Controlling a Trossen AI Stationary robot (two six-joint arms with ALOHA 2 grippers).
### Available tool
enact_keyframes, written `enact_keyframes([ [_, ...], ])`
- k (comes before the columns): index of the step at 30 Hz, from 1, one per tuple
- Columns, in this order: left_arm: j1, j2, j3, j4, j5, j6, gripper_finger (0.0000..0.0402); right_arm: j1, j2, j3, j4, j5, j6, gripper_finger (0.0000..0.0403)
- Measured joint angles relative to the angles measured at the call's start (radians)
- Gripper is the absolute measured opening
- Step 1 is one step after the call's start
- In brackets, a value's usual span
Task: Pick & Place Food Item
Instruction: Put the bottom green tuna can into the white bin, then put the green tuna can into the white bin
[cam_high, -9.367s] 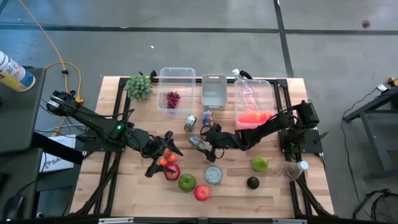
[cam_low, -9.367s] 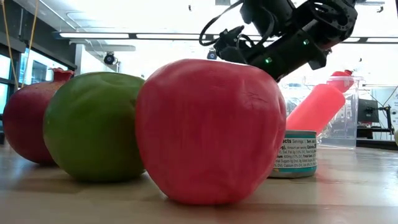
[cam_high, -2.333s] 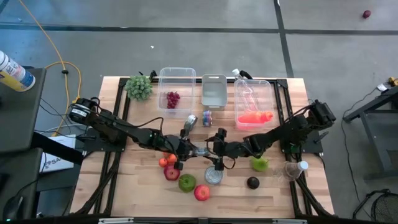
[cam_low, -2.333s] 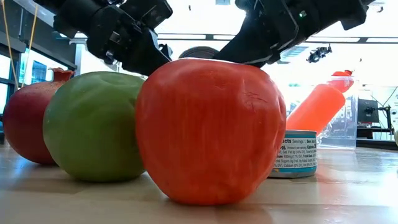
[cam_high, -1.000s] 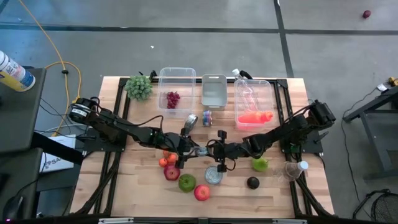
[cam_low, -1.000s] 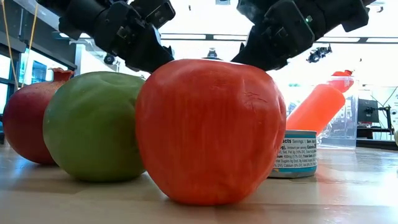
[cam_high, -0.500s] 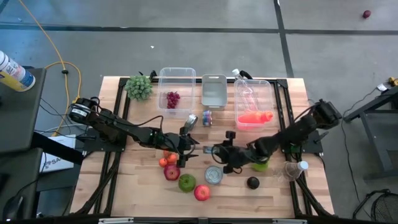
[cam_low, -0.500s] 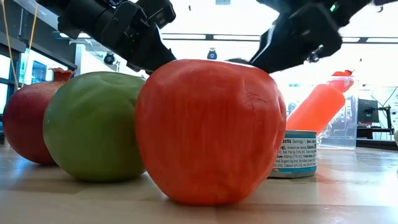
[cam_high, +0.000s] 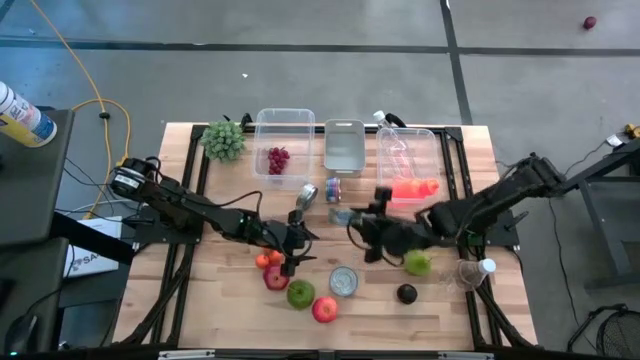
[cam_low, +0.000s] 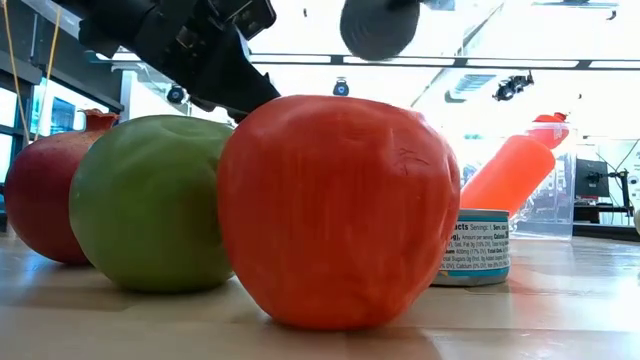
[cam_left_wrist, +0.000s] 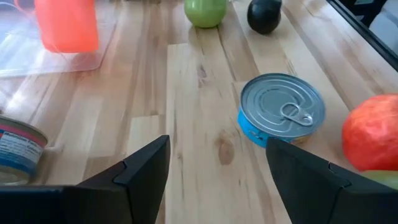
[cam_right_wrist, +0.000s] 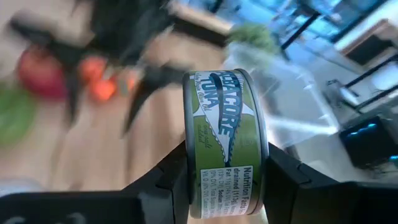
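My right gripper (cam_high: 352, 219) is over the middle of the table, shut on a green tuna can (cam_right_wrist: 227, 143), which also shows in the high view (cam_high: 340, 214). My left gripper (cam_high: 294, 246) hovers open just left of it, above the fruit, with nothing between its fingers (cam_left_wrist: 146, 171). Below and ahead of the left gripper, a blue can with a pull tab (cam_left_wrist: 283, 115) stands on its bottom on the table. A red apple (cam_low: 335, 210), a green apple (cam_low: 150, 200) and a pomegranate (cam_low: 40, 190) rest on the wood near the front. My right gripper pinches the tuna can between its two fingers, one on each flat end (cam_right_wrist: 186, 168), so the labelled side wall faces the wrist camera. The fingers come roughly level from the table's right. The can stands on edge in the hold, lifted clear of the table.
Three bins line the far edge: one with grapes (cam_high: 278, 160), a grey one (cam_high: 343, 148), and one with an orange bottle (cam_high: 408, 187). Two more cans (cam_high: 332, 188) stand before them. A green fruit (cam_high: 418, 263), a dark avocado (cam_high: 406, 293) and tomatoes (cam_high: 268, 260) lie nearby.
My right gripper has drawn away from my left gripper, going toward the table's right and far edge and upward with the tuna can. In the low view that arm has risen almost out of the picture. The fruit and the blue can have stayed put.
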Motion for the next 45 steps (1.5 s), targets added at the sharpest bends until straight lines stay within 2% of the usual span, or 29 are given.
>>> enact_keyframes([
  [3,-0.002,0.0,0.0,0.001,0.0,-0.012,0.0258,-0.106,0.0,0.069,0.009,-0.002,-0.008,0.0123],
  [8,-0.001,0.0,-0.001,0.0,0.0,-0.052,0.0258,-0.316,0.015,0.091,0.014,-0.016,0.014,0.0123],
  [13,-0.001,0.0,-0.001,-0.004,0.0,-0.052,0.0258,-0.524,0.062,0.092,0.019,-0.223,0.098,0.0123],
  [19,-0.001,0.0,-0.001,-0.002,0.0,-0.052,0.0258,-0.682,0.213,0.09,0.084,-0.246,0.185,0.0123],
  [25,0.0,0.0,-0.001,-0.001,0.0,-0.052,0.0258,-0.738,0.312,0.09,0.099,-0.245,0.272,0.0123],
  [31,0.004,0.0,-0.001,0.0,0.0,-0.052,0.0258,-0.75,0.321,0.09,0.102,-0.247,0.348,0.0123],
  [35,0.004,0.0,-0.001,0.0,0.0,-0.053,0.0258,-0.757,0.321,0.09,0.101,-0.298,0.41,0.0124],
  [37,0.004,0.0,-0.001,0.0,-0.001,-0.064,0.0258,-0.76,0.321,0.09,0.101,-0.309,0.423,0.0146],
  [42,0.004,0.0,-0.001,0.0,-0.001,-0.068,0.0258,-0.763,0.321,0.09,0.104,-0.296,0.422,0.0241],
  [45,0.004,0.001,-0.001,0.0,-0.001,-0.068,0.0258,-0.763,0.321,0.09,0.104,-0.296,0.395,0.0276],
])
